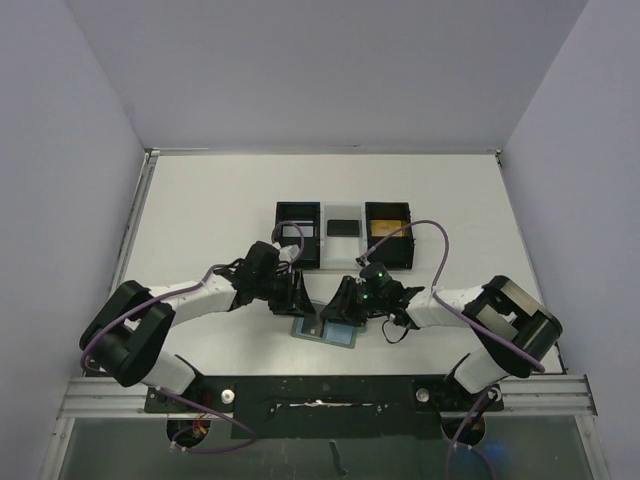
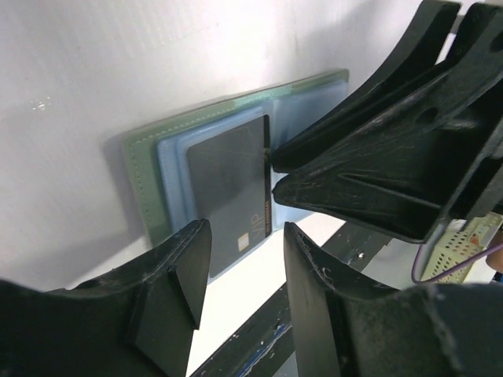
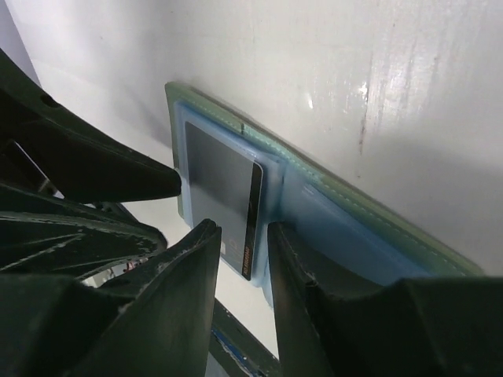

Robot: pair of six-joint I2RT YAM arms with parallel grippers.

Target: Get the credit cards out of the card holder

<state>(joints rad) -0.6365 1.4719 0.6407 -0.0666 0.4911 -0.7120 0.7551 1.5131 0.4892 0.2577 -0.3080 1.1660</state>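
Observation:
The card holder (image 1: pixel 305 330) lies open on the table by the near edge, teal-green with pale blue pockets (image 2: pixel 137 181) (image 3: pixel 346 228). A dark grey card (image 2: pixel 228 181) (image 3: pixel 220 181) with a black stripe sits in one pocket. My right gripper (image 1: pixel 345 308) (image 3: pixel 240 243) is narrowly open, its tips (image 2: pixel 272 170) at the card's striped edge. My left gripper (image 1: pixel 298 300) (image 2: pixel 247 259) is open and empty, just above the holder's near side; its fingers (image 3: pixel 102 169) show at the left of the right wrist view. A gold-orange card (image 1: pixel 385 228) lies in the right black box. A black card (image 1: pixel 343 227) lies between the boxes.
Two black square boxes (image 1: pixel 298 235) (image 1: pixel 388 238) stand at mid table behind the holder; the left one holds something pale. A black metal rail (image 1: pixel 320 395) runs along the near edge, close to the holder. Grey walls enclose the table.

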